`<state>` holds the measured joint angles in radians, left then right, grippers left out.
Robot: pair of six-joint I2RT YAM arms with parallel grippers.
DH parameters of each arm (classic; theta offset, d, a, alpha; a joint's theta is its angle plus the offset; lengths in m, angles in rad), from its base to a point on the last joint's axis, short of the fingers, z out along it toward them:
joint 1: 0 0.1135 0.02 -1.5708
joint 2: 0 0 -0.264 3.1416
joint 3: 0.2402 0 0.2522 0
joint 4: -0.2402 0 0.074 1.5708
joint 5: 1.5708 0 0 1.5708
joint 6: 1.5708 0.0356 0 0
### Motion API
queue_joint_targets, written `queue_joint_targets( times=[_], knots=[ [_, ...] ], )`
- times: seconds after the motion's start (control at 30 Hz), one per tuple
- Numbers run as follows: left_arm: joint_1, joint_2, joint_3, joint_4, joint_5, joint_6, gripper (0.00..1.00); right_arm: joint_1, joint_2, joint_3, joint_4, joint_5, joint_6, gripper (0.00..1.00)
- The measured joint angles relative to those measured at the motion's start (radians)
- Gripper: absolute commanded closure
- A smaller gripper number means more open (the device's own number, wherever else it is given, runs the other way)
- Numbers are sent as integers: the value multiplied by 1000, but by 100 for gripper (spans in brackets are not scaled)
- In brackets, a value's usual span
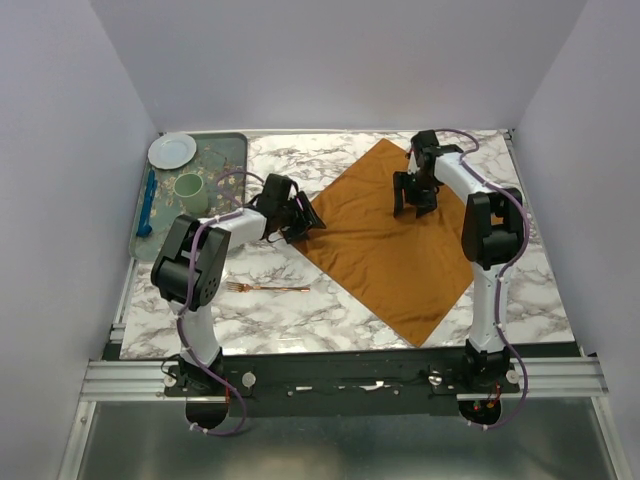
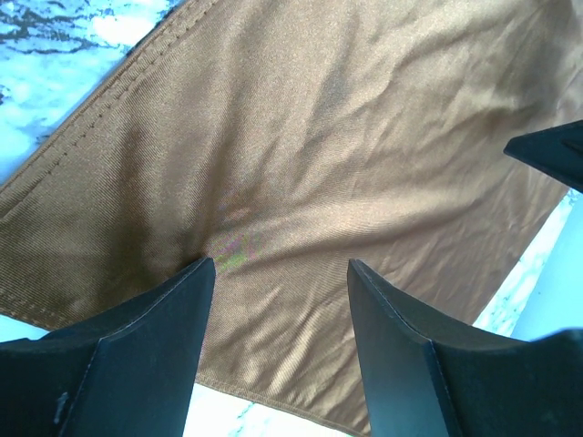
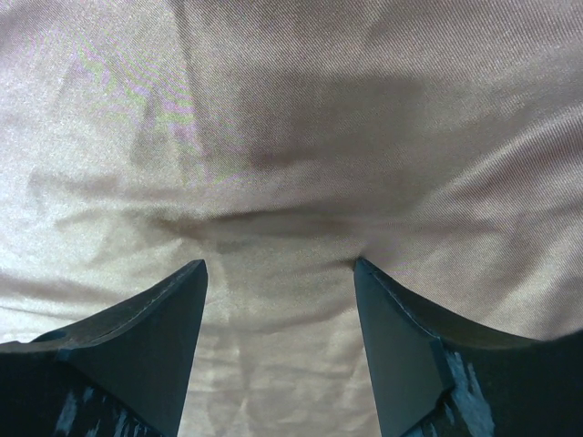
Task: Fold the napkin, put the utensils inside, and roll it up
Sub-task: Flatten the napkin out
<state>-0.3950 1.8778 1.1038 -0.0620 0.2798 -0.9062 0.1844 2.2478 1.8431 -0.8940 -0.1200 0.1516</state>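
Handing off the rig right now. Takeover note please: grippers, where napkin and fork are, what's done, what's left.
Grippers: left gripper, jaws open, tips at the napkin near its left corner, nothing held; right gripper, jaws open, tips at the cloth toward its far right edge, nothing held.
Things: napkin spread flat and unfolded on the table; fork on bare marble left of it, not touching.
Done: nothing yet. Left: fold, lay fork inside, roll.
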Motion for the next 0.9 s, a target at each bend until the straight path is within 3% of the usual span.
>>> queue_joint_targets(
  times=[0.43,0.9],
  knots=[
    [-65,-69,-122,80,9,-72,30,35,63,92,-43,-132,43,32],
    [-199,-103,-199,151,10,-146,30,73,246,412,-157,-185,49,28]
  ],
)
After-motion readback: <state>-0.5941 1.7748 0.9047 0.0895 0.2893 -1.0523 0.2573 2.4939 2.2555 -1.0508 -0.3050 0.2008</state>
